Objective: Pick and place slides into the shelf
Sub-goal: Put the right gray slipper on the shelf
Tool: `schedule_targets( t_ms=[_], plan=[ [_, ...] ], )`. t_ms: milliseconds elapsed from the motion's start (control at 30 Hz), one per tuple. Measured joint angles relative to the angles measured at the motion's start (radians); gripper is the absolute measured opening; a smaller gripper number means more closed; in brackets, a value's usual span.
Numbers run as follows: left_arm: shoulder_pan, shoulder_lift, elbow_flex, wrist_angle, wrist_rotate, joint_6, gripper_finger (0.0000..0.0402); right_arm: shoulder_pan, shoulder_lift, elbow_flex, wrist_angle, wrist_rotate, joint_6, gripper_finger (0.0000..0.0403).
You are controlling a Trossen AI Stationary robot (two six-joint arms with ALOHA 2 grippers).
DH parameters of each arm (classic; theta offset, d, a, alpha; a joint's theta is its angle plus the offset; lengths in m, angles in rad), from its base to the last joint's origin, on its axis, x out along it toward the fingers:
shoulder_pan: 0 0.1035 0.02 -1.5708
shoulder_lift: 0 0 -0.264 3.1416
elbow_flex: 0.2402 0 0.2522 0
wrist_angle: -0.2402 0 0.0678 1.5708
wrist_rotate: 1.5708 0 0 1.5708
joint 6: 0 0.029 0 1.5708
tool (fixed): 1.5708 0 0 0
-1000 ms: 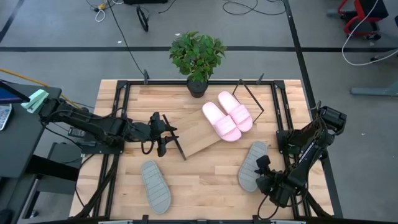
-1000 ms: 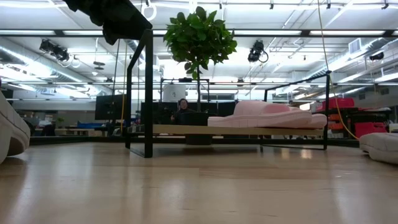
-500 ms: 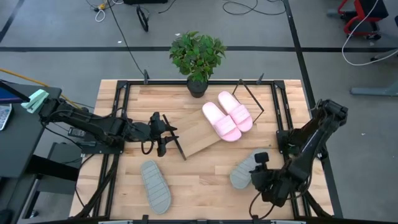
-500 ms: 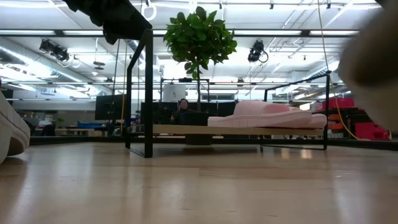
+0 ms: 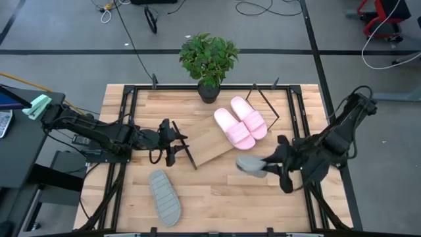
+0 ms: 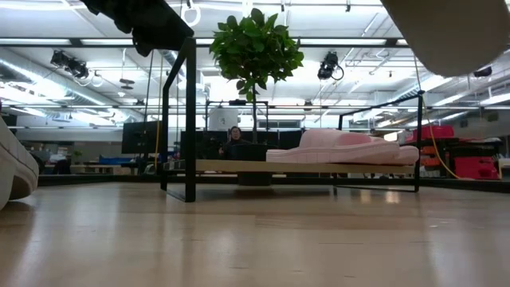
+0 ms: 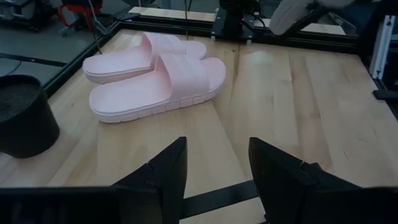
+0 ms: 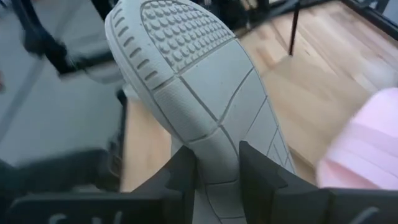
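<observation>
Right end effector (image 5: 264, 168) clenched on a grey slide (image 5: 250, 164), lifted clear of the surface at four o'clock from the shelf (image 5: 212, 149), likely for placing beside the pink pair (image 5: 240, 122); left end effector (image 5: 172, 142) released, waiting.

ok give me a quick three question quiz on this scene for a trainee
1. True or false: the right hand holds a grey slide clear of the tabletop.
2. Which lies on the shelf? A) the pink slides B) the other grey slide C) the potted plant
3. Fill in: the left hand waits, fingers open, at the shelf's ____ end.

Key: 1 true; 2 A; 3 left
</observation>
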Motion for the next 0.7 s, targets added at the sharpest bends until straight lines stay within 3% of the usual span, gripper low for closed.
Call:
schedule_targets(
  t_ms=[100,267,467,700],
  plan=[
    [0.0,0.0,0.0,0.0,0.023,0.017,0.0178,-0.029,-0.023,0.0,0.053,-0.034,-0.018,0.0091],
    [-0.014,0.0,0.0,0.001,0.028,0.042,0.0173,-0.093,-0.022,0.0,0.13,-0.199,-0.07,0.0091],
    [-0.056,0.0,0.0,0.023,0.029,0.08,0.018,-0.182,-0.002,0.0,0.382,-0.417,-0.291,0.009],
    [-0.134,0.0,0.0,0.199,0.031,0.178,0.0183,-0.289,0.002,0.0,0.559,-0.461,-0.523,0.0089]
  ],
)
